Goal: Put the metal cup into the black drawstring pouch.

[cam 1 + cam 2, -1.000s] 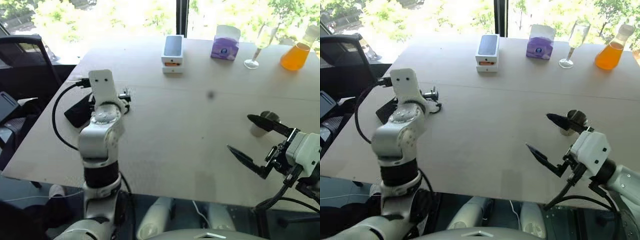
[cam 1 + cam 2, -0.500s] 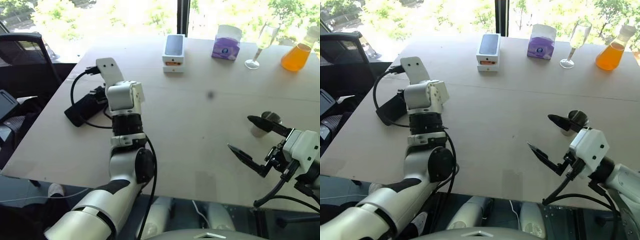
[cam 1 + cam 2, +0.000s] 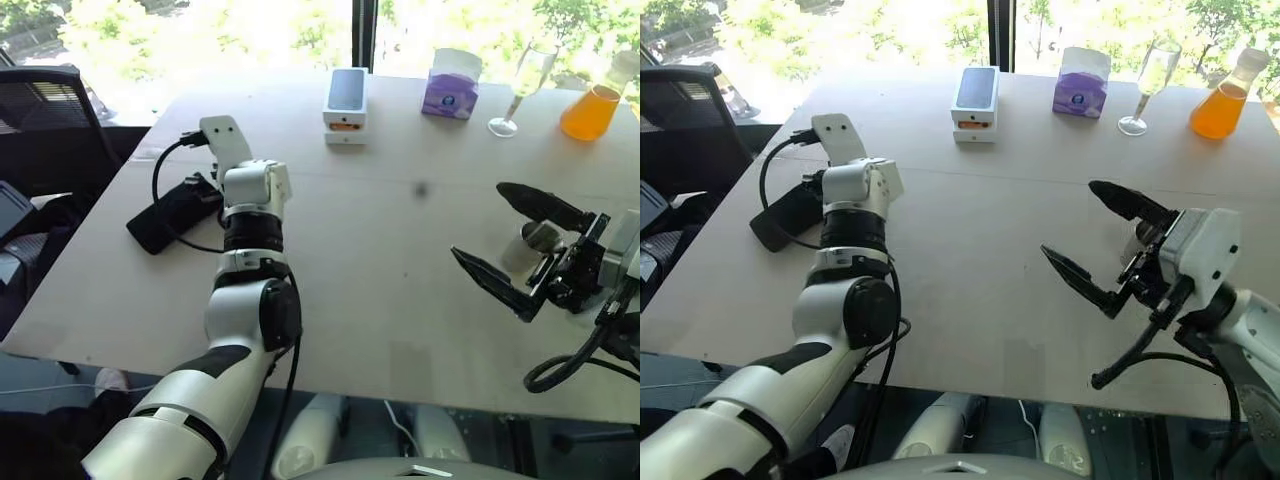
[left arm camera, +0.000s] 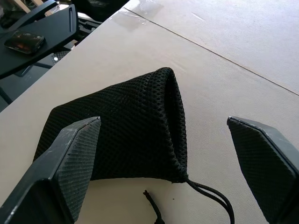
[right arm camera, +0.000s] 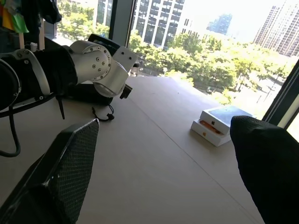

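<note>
Pale table: black drawstring pouch lies between spread left gripper fingers; right gripper gaping beside metal cup.

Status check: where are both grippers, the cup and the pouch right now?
Left gripper open, jaws straddling black drawstring pouch, not gripping. Right gripper open, raised by metal cup, cup not held. Nothing in the way.

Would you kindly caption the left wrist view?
Open left gripper poised over the soft black mesh drawstring pouch on the table.
</note>
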Tool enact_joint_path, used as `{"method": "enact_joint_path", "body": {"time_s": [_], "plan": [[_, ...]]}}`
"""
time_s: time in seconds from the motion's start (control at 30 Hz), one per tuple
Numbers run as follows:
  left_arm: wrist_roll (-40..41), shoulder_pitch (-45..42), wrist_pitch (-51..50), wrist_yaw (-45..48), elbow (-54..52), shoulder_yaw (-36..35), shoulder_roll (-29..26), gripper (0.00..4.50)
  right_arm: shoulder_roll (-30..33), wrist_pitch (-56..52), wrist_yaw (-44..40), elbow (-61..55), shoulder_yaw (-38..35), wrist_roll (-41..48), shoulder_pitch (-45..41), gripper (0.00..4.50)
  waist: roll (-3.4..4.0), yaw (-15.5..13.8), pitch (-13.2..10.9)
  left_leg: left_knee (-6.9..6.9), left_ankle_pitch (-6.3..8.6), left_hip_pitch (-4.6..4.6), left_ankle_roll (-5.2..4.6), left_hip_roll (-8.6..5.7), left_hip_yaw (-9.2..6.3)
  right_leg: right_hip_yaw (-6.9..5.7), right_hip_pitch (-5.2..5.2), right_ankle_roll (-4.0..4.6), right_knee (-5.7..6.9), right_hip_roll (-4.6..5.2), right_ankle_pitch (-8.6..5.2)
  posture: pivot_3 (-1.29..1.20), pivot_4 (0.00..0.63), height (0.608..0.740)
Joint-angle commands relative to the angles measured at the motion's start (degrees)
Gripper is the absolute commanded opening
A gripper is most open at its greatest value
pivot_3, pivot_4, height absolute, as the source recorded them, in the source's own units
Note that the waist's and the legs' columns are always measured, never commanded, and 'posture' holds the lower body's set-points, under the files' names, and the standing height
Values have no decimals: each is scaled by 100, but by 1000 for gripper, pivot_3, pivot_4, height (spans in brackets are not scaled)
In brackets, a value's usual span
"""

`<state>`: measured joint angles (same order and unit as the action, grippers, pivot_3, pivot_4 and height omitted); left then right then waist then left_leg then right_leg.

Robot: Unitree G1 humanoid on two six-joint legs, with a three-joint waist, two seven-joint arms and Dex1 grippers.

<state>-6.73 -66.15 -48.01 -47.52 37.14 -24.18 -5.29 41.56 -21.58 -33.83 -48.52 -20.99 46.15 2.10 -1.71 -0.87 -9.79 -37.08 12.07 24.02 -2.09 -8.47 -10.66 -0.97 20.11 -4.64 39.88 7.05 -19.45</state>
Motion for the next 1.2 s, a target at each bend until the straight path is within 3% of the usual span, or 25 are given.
{"method": "enact_joint_path", "body": {"time_s": [0.03,0.23,0.37,1.2], "plan": [[-25,-179,139,-43,52,167,-88,4474,587,-358,-302,530,-708,985,-483,4500,0,2,0,-3,1,3,-2,0,5,4,3,-3,3,1,2,0,150,740],[-28,-133,170,-1,162,220,-147,4474,1763,-1122,-930,1764,-1271,2101,-1468,4500,-1,14,2,-22,3,48,-7,1,20,18,47,-5,18,3,5,0,150,740],[-47,-94,213,25,172,282,-207,4474,2052,-1426,-1234,2090,-1317,2317,-1716,4500,-6,4,4,-34,7,79,-15,3,25,19,71,-6,17,6,8,0,150,740],[158,-111,164,-609,656,3,-442,4474,1501,-1456,-1131,1239,-1896,2040,-503,4500,-8,2,5,-96,16,83,-31,2,75,66,94,-23,75,10,16,0,150,740]]}}
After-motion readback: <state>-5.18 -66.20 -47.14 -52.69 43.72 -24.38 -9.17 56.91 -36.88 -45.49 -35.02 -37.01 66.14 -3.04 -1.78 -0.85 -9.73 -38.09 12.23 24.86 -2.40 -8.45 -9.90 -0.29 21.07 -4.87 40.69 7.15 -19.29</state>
